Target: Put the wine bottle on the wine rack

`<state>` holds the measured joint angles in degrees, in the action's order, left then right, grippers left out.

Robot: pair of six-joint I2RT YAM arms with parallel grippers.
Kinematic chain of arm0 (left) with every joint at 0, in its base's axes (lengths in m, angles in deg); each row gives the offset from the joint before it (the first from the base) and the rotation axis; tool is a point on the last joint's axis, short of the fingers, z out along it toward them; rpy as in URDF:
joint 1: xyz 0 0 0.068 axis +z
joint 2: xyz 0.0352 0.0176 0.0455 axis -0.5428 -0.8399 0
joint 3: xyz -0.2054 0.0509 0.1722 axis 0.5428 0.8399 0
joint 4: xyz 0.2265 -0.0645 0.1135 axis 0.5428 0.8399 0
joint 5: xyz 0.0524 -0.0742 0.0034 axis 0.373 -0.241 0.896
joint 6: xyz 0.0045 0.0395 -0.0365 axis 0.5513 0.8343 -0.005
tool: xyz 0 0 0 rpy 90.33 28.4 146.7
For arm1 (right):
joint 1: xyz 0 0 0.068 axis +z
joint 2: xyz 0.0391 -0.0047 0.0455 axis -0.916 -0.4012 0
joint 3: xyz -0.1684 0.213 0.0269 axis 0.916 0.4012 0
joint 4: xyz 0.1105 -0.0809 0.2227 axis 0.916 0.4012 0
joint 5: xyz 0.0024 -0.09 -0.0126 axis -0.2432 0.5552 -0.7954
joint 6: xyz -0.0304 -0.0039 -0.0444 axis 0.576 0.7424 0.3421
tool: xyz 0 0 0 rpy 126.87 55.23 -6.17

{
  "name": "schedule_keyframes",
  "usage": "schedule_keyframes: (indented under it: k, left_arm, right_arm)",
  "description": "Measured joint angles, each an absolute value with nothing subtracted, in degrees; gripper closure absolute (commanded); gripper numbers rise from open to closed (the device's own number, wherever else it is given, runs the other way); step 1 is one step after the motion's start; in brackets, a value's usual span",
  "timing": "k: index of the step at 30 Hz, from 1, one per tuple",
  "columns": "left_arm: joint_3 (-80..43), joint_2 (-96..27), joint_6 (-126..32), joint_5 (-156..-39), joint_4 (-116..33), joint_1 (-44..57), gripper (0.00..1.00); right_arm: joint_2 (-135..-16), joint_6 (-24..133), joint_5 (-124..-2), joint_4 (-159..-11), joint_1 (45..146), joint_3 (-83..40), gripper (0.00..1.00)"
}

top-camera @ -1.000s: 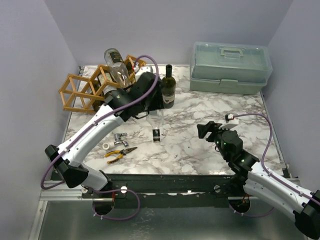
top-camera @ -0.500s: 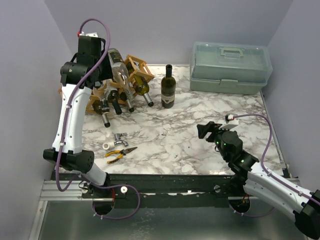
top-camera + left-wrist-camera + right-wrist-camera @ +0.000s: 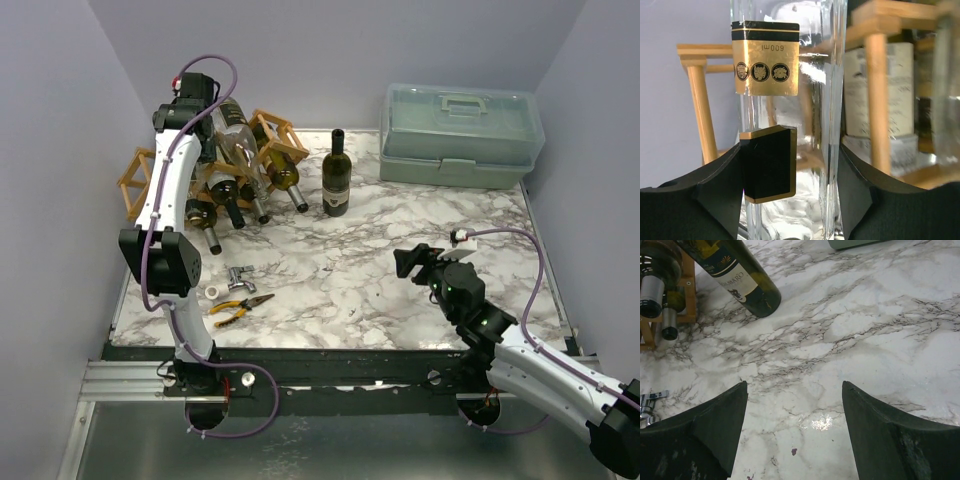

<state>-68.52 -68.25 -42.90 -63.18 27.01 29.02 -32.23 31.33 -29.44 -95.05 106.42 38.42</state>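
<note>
The wooden lattice wine rack stands at the back left and holds several bottles lying neck-forward. A clear glass bottle with a gold and black label lies tilted on top of it. My left gripper is raised at the rack's top, shut on another clear bottle, with a finger against each side; rack sticks show behind it. A dark green wine bottle stands upright right of the rack and also shows in the right wrist view. My right gripper is open and empty, low over the marble.
A translucent plastic toolbox sits at the back right. Yellow-handled pliers, a metal fitting and a small white ring lie at the front left. The rack's corner shows in the right wrist view.
My left arm has swung from the table's middle left and back to the rack's top. The bottle that hung below it near the centre is no longer there. The right arm has not moved.
</note>
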Motion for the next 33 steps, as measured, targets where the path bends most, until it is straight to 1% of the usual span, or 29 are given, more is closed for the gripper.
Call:
schedule_keyframes:
  k: [4,9,10,13,15,17,25,30,33]
  left_arm:
    - [-69.0,-71.2,-42.8,-60.4,25.0,30.7,1.00]
    - [-69.4,-72.0,-42.8,-59.6,23.4,30.9,1.00]
    - [-69.4,-72.0,-42.8,-59.6,23.4,30.9,0.97]
    - [-68.5,-71.9,-42.9,-59.0,22.5,30.9,0.71]
    - [-67.5,-71.6,-43.3,-58.8,21.6,30.8,0.57]
    - [-66.3,-71.1,-43.8,-58.4,20.7,30.8,0.45]
    - [-63.5,-69.0,-44.8,-57.6,19.8,30.6,0.22]
    - [-62.0,-67.7,-46.1,-57.1,19.3,30.5,0.12]
    - [-61.2,-66.6,-46.2,-56.6,18.5,30.4,0.08]
  right_arm:
    - [-32.3,31.4,-29.4,-95.4,106.4,38.7,0.20]
    - [-32.9,31.4,-29.4,-96.1,106.4,38.9,0.20]
    - [-33.1,31.4,-29.4,-96.3,106.4,38.9,0.20]
    - [-34.2,31.5,-29.5,-96.8,106.4,39.0,0.20]
    - [-35.0,31.7,-29.5,-97.1,106.4,39.0,0.20]
    - [-35.8,31.8,-29.5,-97.6,106.4,39.0,0.20]
    - [-37.6,32.4,-29.5,-98.9,106.4,39.0,0.20]
    - [-38.0,32.8,-29.5,-99.7,106.4,39.1,0.20]
    - [-38.8,32.8,-29.5,-100.1,106.4,39.1,0.21]
